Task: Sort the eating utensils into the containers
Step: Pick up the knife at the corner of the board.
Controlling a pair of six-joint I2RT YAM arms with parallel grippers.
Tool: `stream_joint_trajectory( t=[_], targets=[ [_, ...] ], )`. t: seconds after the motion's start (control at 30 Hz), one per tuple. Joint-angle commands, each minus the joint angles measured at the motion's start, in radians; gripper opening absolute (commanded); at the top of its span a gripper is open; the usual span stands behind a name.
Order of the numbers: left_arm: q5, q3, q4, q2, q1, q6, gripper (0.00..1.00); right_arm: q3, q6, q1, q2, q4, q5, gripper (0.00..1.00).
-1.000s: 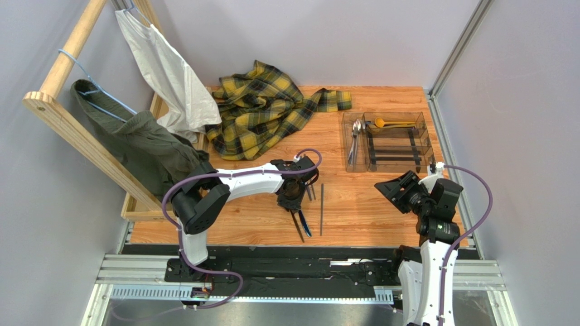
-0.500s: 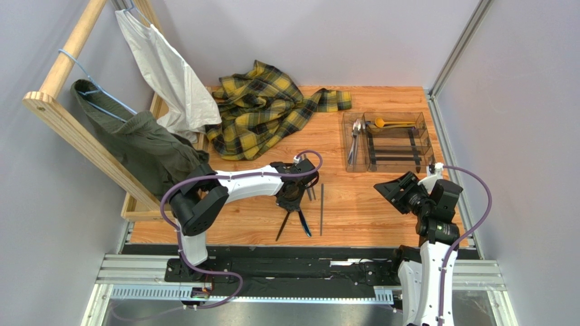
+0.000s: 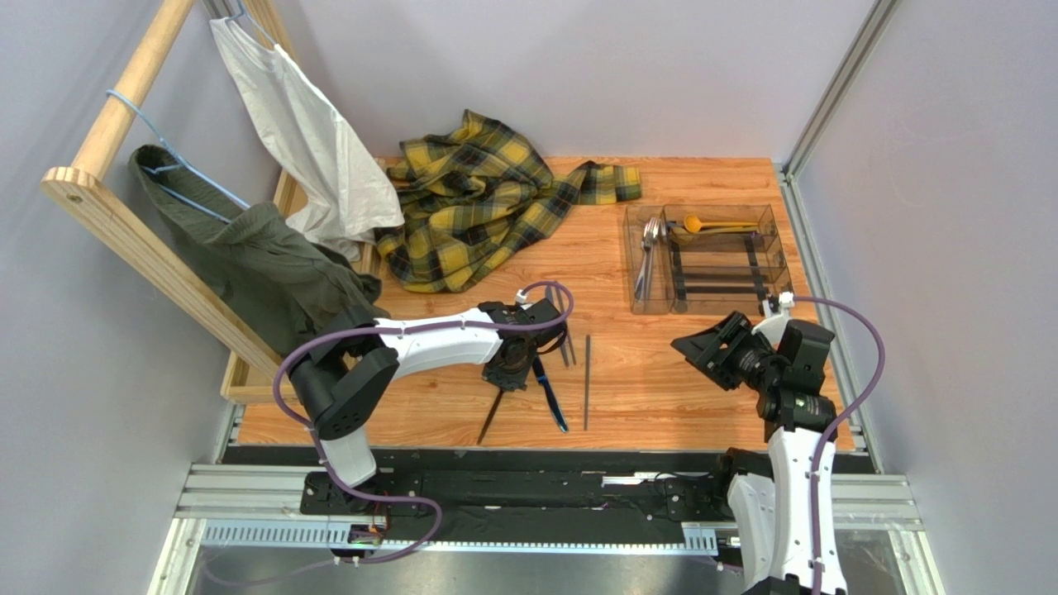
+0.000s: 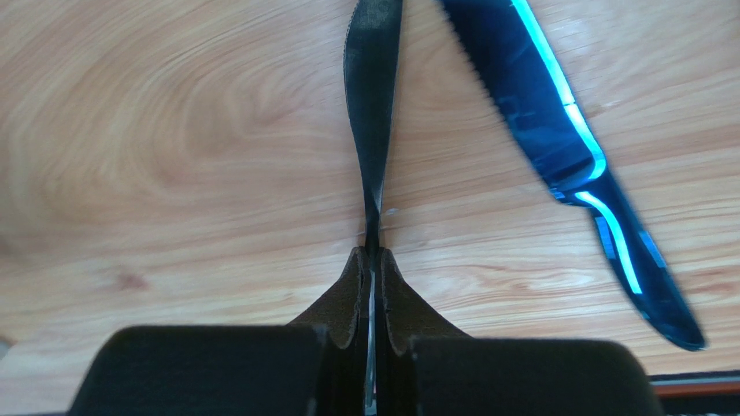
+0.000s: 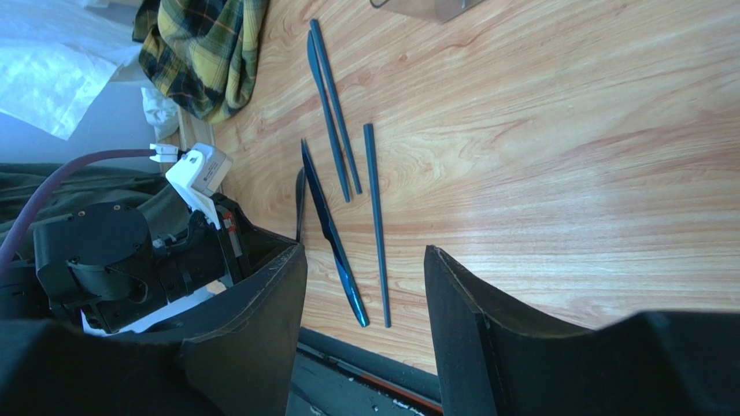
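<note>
Clenching a dark knife [image 4: 372,104], seemingly by its handle, is the left pincer [image 4: 371,262]; right pincer [image 5: 365,251] gapes.

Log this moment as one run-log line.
left gripper: shut on dark knife | right gripper: open, empty | blue knife: on table beside it | tray: holds gold spoon, silver pieces

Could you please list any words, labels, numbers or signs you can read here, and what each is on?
None can be read. The dark knife held in the left gripper, the blue knife beside it, the clear tray and the plaid cloth show no lettering.
</note>
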Motion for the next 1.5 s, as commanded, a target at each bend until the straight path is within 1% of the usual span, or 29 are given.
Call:
stream_joint_trajectory(
  t=[0.0,0.07,0.1,0.23,0.27,0.37,0.43,0.57,0.7,0.77,0.87,0.93,1.03,1.07,1.17,1.33,1.43,1.47],
  targets=[
    [-0.081,0.010,-0.125,-0.071,0.005,-0.006,0.00,0.039,0.041,0.068,0.006,0.071,-0.009,0.56],
    [-0.095,0.001,-0.139,-0.093,0.005,-0.017,0.00,0.033,0.061,0.109,0.005,0.097,0.023,0.56],
    [-0.097,-0.005,-0.145,-0.122,0.005,-0.023,0.00,0.031,0.081,0.151,0.011,0.105,0.037,0.56],
    [-0.079,-0.030,-0.146,-0.209,0.000,-0.029,0.00,0.022,0.130,0.260,0.043,0.159,0.092,0.56],
    [-0.075,-0.028,-0.146,-0.225,-0.001,-0.025,0.00,0.019,0.143,0.309,0.051,0.189,0.097,0.56],
    [-0.072,-0.016,-0.141,-0.286,-0.030,-0.011,0.00,-0.004,0.208,0.376,0.089,0.276,0.095,0.57],
    [-0.069,0.004,-0.139,-0.301,-0.044,-0.003,0.00,-0.010,0.248,0.406,0.120,0.316,0.104,0.57],
    [-0.042,0.038,-0.112,-0.320,-0.083,0.031,0.00,-0.008,0.294,0.517,0.174,0.405,0.140,0.57],
    [0.010,0.087,-0.073,-0.308,-0.115,0.041,0.00,-0.002,0.332,0.605,0.227,0.471,0.172,0.58],
    [0.014,0.110,-0.073,-0.297,-0.139,0.044,0.00,-0.002,0.352,0.646,0.262,0.511,0.178,0.58],
    [0.033,0.147,-0.067,-0.283,-0.156,0.054,0.00,-0.008,0.372,0.686,0.305,0.553,0.184,0.59],
    [0.050,0.174,-0.064,-0.279,-0.161,0.057,0.00,-0.016,0.387,0.697,0.328,0.617,0.186,0.59],
    [0.064,0.202,-0.064,-0.266,-0.173,0.063,0.00,-0.021,0.412,0.715,0.361,0.666,0.175,0.61],
    [0.063,0.203,-0.066,-0.262,-0.176,0.063,0.00,-0.019,0.414,0.726,0.362,0.671,0.176,0.64],
    [0.061,0.208,-0.058,-0.257,-0.182,0.061,0.00,-0.012,0.414,0.754,0.362,0.682,0.198,0.70],
    [0.086,0.220,-0.046,-0.239,-0.193,0.069,0.00,-0.007,0.424,0.777,0.368,0.724,0.212,0.71],
    [0.089,0.225,-0.047,-0.234,-0.201,0.067,0.00,-0.007,0.432,0.789,0.384,0.741,0.230,0.70],
    [0.087,0.226,-0.043,-0.237,-0.201,0.067,0.00,-0.007,0.440,0.791,0.399,0.746,0.232,0.68]
  ],
)
